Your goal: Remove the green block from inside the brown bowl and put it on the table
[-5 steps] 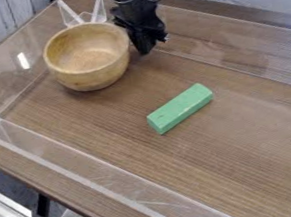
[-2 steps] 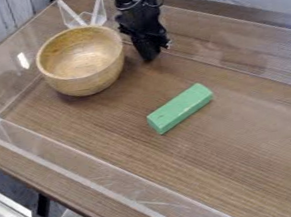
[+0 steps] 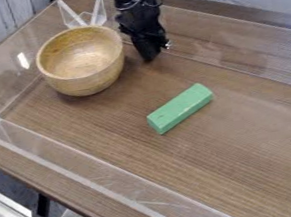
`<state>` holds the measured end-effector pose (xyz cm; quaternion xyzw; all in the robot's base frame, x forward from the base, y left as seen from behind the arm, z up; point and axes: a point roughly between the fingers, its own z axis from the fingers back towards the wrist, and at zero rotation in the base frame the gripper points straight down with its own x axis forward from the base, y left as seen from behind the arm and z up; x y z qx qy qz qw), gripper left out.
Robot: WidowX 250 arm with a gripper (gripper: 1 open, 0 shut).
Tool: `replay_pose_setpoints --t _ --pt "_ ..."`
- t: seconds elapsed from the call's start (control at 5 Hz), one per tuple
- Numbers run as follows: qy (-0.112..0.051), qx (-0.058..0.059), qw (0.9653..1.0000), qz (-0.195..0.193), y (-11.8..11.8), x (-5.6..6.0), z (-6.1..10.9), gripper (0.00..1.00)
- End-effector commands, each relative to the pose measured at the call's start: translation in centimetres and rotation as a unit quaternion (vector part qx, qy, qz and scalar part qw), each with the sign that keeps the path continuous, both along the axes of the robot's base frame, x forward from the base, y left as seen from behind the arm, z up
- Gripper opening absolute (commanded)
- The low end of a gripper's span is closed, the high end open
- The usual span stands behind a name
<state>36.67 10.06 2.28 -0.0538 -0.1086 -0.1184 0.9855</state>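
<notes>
A green block (image 3: 181, 108) lies flat on the table (image 3: 100, 157), near and right of the empty brown bowl (image 3: 82, 59). Beyond, just right of the bowl's rim, the gripper (image 3: 150, 51) points down, jaws pressed together, holding nothing. A careless sideways move could knock the bowl.
</notes>
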Motion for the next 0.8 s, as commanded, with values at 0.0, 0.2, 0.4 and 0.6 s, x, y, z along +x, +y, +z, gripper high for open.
replay_pose_setpoints --t 0.0,0.2,0.4,0.6 --pt "-0.006 0.001 1.0 -0.005 0.28 0.37 0.77 0.0" --pt "-0.009 0.006 0.9998 -0.018 0.26 0.43 0.57 0.0" --pt "-0.013 0.012 0.9994 -0.031 0.26 0.32 0.34 0.0" --pt "-0.004 0.007 0.9993 -0.037 0.39 0.25 0.06 0.0"
